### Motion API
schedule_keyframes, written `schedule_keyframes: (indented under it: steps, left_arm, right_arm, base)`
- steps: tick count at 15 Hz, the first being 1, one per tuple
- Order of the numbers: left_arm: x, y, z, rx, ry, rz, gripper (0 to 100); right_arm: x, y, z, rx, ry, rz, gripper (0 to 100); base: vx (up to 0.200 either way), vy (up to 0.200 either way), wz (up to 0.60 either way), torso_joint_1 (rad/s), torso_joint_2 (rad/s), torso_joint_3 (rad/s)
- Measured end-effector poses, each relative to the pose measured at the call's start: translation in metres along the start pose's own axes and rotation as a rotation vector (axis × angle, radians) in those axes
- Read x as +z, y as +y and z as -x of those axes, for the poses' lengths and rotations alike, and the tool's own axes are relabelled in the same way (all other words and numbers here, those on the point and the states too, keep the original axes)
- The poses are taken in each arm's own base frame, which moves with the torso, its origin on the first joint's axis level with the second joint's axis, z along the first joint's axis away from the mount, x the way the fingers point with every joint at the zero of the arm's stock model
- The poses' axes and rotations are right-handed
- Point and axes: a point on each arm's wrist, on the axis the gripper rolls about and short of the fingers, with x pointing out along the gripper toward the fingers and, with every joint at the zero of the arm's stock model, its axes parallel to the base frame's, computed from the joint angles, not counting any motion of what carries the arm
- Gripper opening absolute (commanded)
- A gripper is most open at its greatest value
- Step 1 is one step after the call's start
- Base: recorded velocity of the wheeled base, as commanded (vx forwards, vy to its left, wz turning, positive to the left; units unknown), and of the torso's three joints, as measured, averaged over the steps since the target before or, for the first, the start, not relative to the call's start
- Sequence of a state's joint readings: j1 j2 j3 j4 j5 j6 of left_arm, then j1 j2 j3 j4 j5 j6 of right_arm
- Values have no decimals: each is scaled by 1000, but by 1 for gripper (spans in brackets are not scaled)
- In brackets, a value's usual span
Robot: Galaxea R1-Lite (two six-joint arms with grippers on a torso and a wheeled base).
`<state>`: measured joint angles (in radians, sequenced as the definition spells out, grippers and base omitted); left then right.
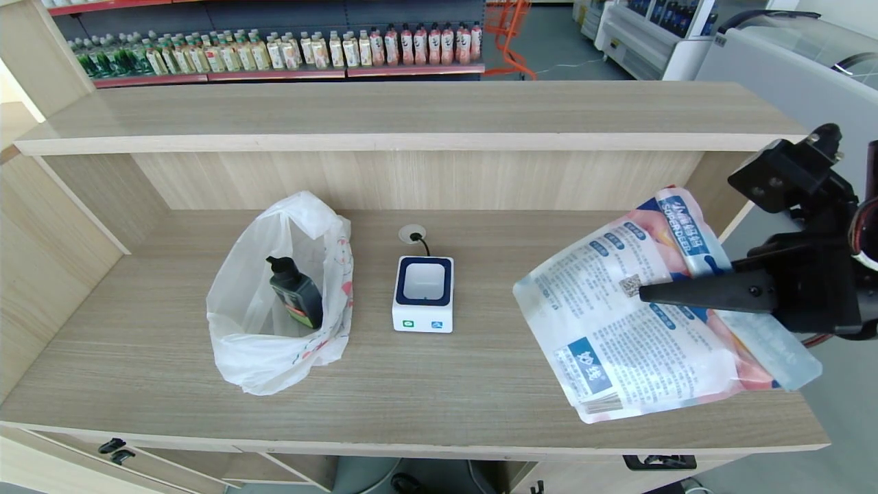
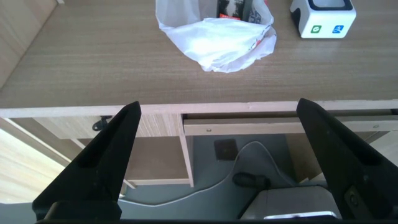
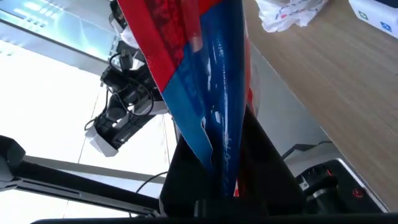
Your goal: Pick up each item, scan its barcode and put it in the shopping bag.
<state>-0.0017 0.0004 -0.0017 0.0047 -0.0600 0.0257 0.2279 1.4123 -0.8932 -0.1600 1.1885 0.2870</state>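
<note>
My right pincer [image 1: 648, 293] is pinching a big blue and pink pouch [image 1: 610, 336]. It hangs in the air to the right of the scanner [image 1: 424, 293], over the desk [image 1: 446, 391]. The shopping bag [image 1: 274, 360] sits just left of the scanner with a dark bottle [image 1: 296, 295] inside. My left pincer [image 2: 219, 107] is spread wide, higher than the scanner, off the desk's front edge.
</note>
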Motion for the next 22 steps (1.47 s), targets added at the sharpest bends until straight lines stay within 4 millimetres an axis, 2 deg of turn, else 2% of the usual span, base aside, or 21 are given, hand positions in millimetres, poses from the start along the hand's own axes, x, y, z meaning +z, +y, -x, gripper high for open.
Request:
schedule_keyframes:
  steps: [4, 9, 22]
  left_arm:
    - [0, 0, 0, 0, 0, 0, 100]
    - [0, 0, 0, 0, 0, 0, 100]
    - [0, 0, 0, 0, 0, 0, 100]
  right_arm:
    - [-3, 5, 2, 1, -1, 59, 0]
    - [-2, 17, 1, 24, 2, -26, 0]
    - [-3, 20, 2, -32, -21, -30, 0]
  base:
    - [0, 0, 0, 0, 0, 0]
    - [0, 0, 0, 0, 0, 0]
    - [0, 0, 0, 0, 0, 0]
